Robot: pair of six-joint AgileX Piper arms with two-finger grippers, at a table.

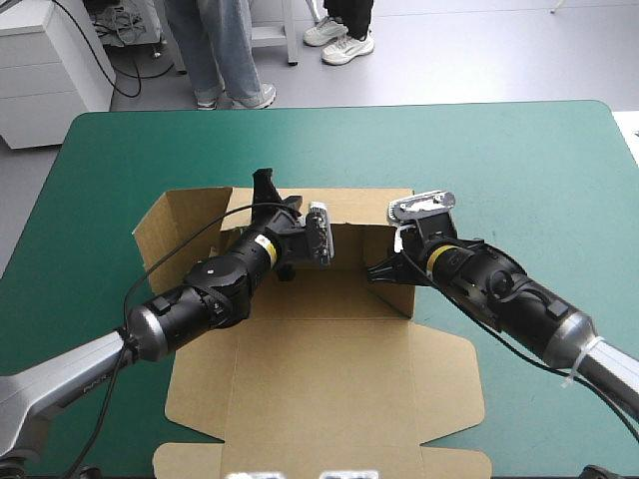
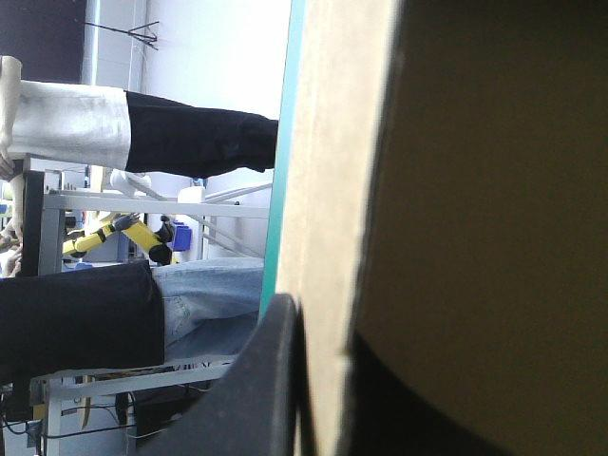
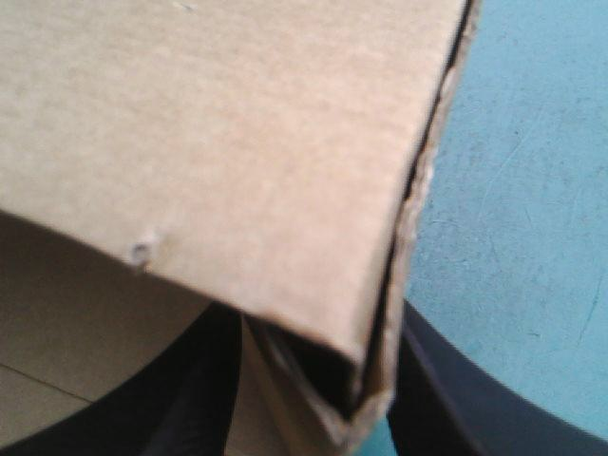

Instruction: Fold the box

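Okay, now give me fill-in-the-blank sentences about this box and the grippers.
1. The box is cut from ___ board.
2. Its lid lies ___ on the teal-green cover.
3. The right gripper is part open around the box's ___ side wall.
4. The left gripper holds its ___ wall.
Missing: brown; flat; right; far.

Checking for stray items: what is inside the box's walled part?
Only bare board shows inside the box, with the left jaws clamped on its far wall and the right jaws part open around its right wall. The left arm and right arm hide part of the floor.
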